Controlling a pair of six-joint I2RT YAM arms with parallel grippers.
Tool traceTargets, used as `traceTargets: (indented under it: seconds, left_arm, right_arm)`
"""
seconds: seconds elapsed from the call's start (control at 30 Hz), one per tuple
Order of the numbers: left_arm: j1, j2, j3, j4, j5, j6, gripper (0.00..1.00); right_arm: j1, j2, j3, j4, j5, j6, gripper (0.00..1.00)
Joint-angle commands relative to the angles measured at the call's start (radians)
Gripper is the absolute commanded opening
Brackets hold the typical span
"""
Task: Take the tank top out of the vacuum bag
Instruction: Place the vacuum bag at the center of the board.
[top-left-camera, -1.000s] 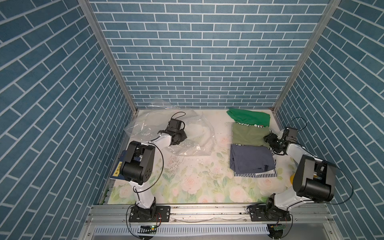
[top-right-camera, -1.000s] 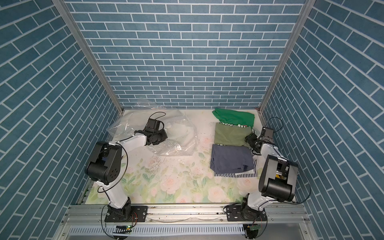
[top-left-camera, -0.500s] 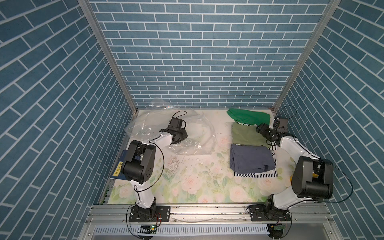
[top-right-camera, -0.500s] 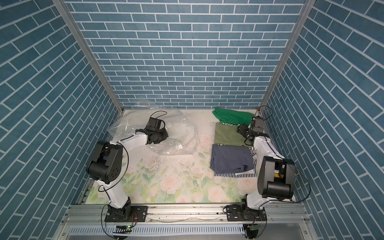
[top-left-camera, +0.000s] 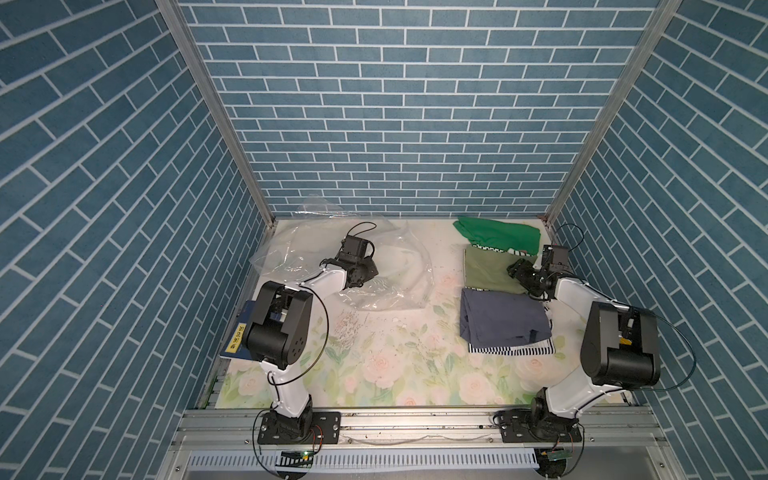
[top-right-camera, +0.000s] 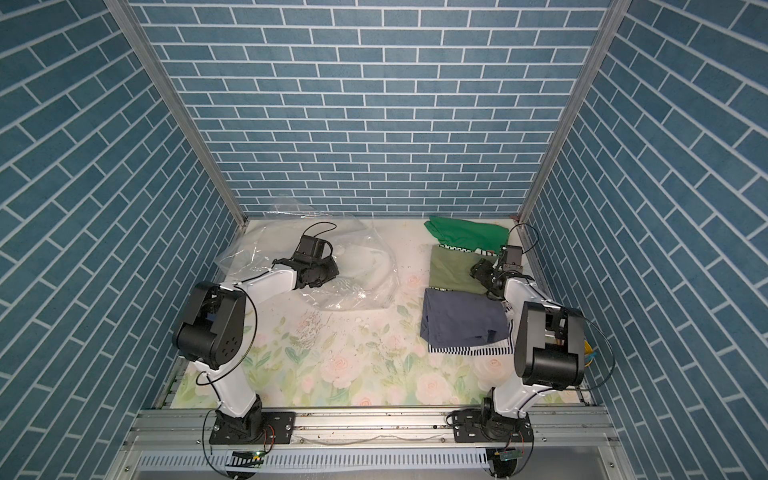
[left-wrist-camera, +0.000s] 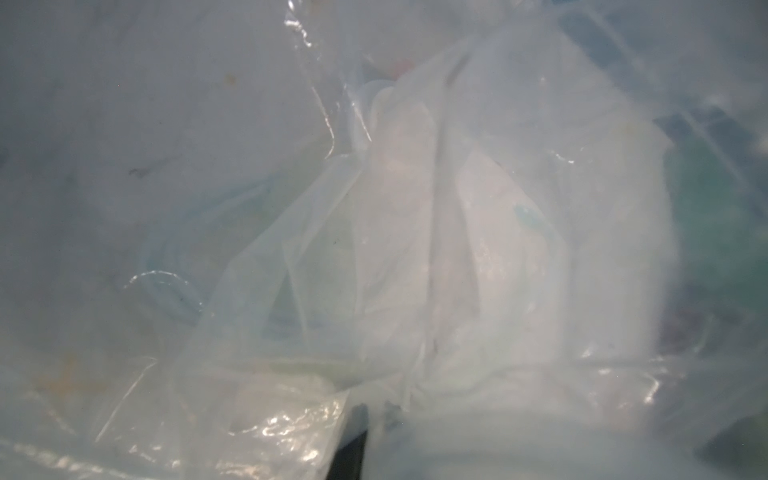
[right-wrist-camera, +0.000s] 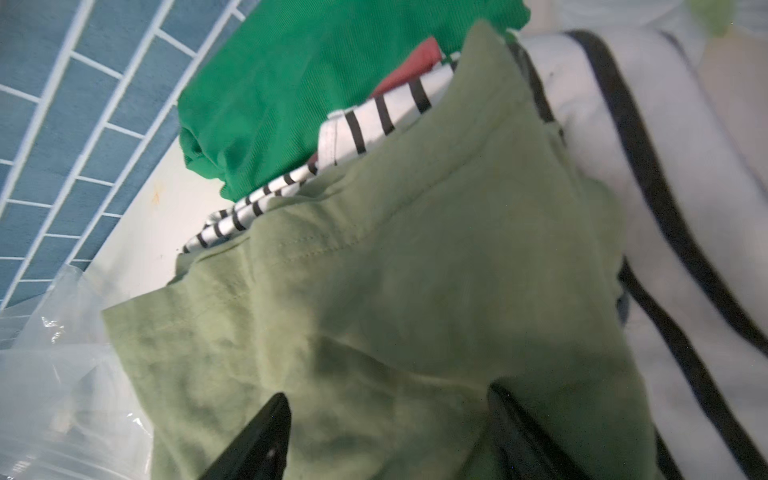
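The main change is seen at the right claw (top-left-camera: 515, 270); a second ago it was held beside the olive shirt, near the right edge of the table (top-left-camera: 374, 374), and now it has been brought inward, over the olive shirt (top-left-camera: 484, 266); in the right wrist view its fingers (right-wrist-camera: 266, 436) are spread apart above that shirt and nothing is gripped between them, so it is released. The left claw (top-left-camera: 365, 272) has been kept at almost the same place, on the vacuum bag (top-left-camera: 390, 295), which is lying crumpled at the far left part of the table; in the left wrist view only film and one dark tip are shown, but this claw is almost closed. The tank top is judged to be the white cloth (left-wrist-camera: 478, 249) that is seen through the plastic; it is inside the bag, just ahead of the left claw, and it is not yet taken out. The green garment (top-left-camera: 494, 235) behind the olive shirt is not touched. For the task, little is gained so far; the right claw is placed over clothes that are already outside, well apart from the bag; from there it cannot hold the film while the cloth is pulled.
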Motion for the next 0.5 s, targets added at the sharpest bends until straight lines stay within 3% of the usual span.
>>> traceTargets:
  seconds: [0.0,0.1,0.23,0.47]
  left_arm:
    - [-0.003,-0.055,-0.015,0.043,0.010,0.001,0.58]
    - [-0.011,-0.081,-0.013,0.049,0.006,0.004,0.82]
    - [-0.035,-0.154,-0.008,0.053,-0.046,0.039,0.97]
    - [-0.053,-0.321,-0.048,0.078,-0.095,0.115,1.00]
  right_arm:
    - [-0.004,-0.066,0.014,0.012,0.012,-0.002,0.72]
    - [-0.001,-0.097,0.007,0.027,0.015,-0.002,0.72]
    - [-0.002,-0.136,-0.011,0.053,0.028,-0.004,0.72]
    - [0.027,-0.174,-0.013,0.082,0.063,-0.051,0.77]
